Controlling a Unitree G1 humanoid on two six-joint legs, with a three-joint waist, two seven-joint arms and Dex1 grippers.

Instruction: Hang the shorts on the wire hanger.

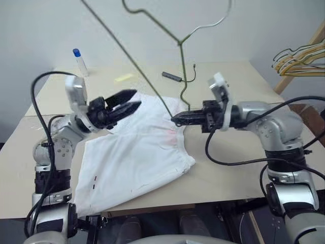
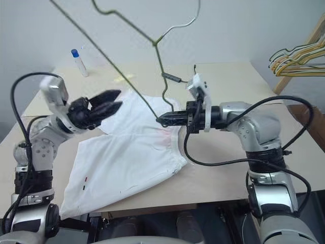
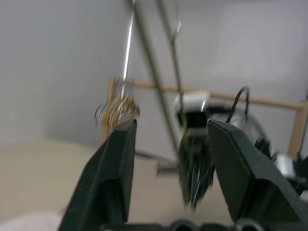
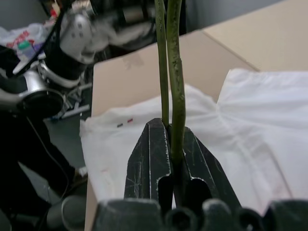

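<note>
While a broad tan table (image 1: 228,178) spreads across the scene, the shorts (image 1: 137,157) lie flat on it, white cloth reaching from the table's middle down toward its near edge, a faint pink tint showing by the gathered waistband and a small dark mark near the lower left hem. Above them rises the wire hanger (image 1: 179,51), a thin olive-grey triangle held up in the air, its long side slanting up and to the left and its hook curling overhead against the pale wall. Its lower corner sits just over the waistband, where the right gripper (image 1: 176,120) reaches in level from the right with its black fingers pressed together on the wire; the right wrist view shows two strands of green wire running up out of the closed tips. Facing it from the other side of the shorts, the left gripper (image 1: 133,100) hovers above the cloth's upper left part, its two fingers spread well apart and holding nothing, pointed toward the hanger and short of it. At the far right edge a bundle of yellow and dark hangers (image 1: 299,60) hangs on a wooden frame, well apart from the work. Farther back on the table stand a small white bottle with a blue cap (image 1: 79,62) near the left rear corner, a short dark clip with a wire tail (image 1: 172,76) near the middle rear, and a strip of yellow tape (image 1: 123,77) between them.
</note>
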